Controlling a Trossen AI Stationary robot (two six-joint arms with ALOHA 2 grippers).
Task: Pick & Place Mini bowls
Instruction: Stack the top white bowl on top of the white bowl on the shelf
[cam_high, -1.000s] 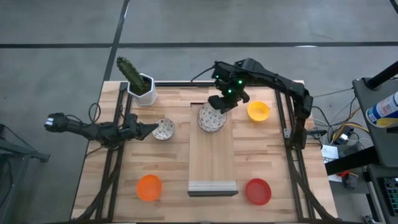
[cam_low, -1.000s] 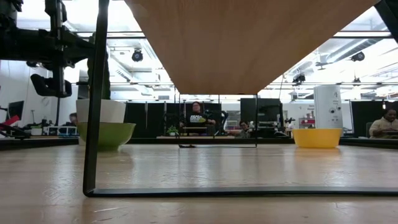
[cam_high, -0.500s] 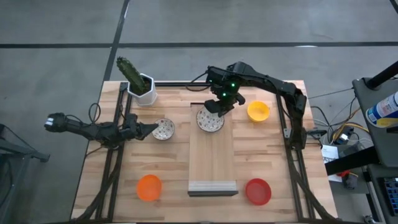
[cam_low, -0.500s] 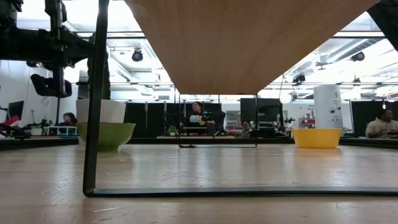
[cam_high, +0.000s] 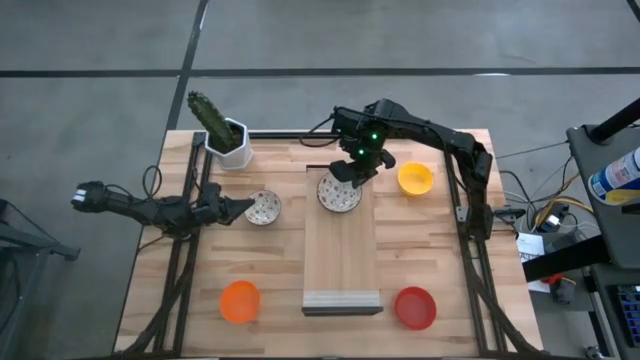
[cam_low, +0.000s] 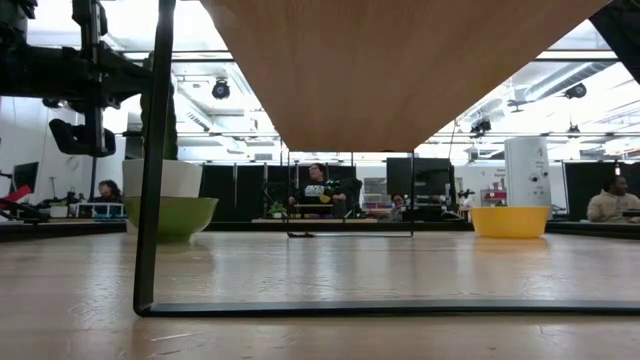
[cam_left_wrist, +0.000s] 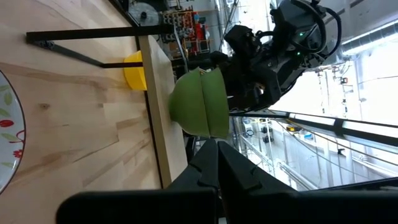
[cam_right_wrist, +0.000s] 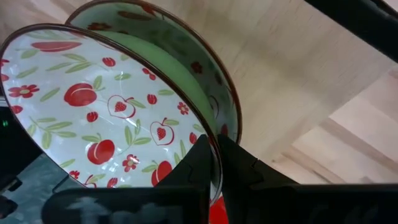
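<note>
Two patterned mini bowls (cam_high: 339, 193), white inside and green outside, are nested on the raised wooden board (cam_high: 341, 250). My right gripper (cam_high: 354, 167) is shut on the upper one (cam_right_wrist: 106, 112), above the lower one (cam_right_wrist: 186, 68). A third patterned bowl (cam_high: 263, 208) rests on its base on the table, with my shut left gripper (cam_high: 240, 208) just to its left. Whether they touch, I cannot tell. The yellow bowl (cam_high: 415, 179), orange bowl (cam_high: 240, 301) and red bowl (cam_high: 415, 307) stand apart on the table. My right gripper pinches the upper bowl's rim (cam_right_wrist: 214, 146), with one finger (cam_right_wrist: 198, 163) inside the bowl and the other outside. It comes slanting down from the far right. The bowl sits tilted in the lower bowl.
A white square pot with a cactus (cam_high: 230, 142) stands at the far left corner. The board stands on a thin black frame (cam_low: 150, 200) above the table. People sit in the room beyond the table's far edge.
My right gripper has moved down and slightly toward the table's left, carrying the upper patterned bowl. It has set that bowl into the one on the board and stayed shut on its rim.
</note>
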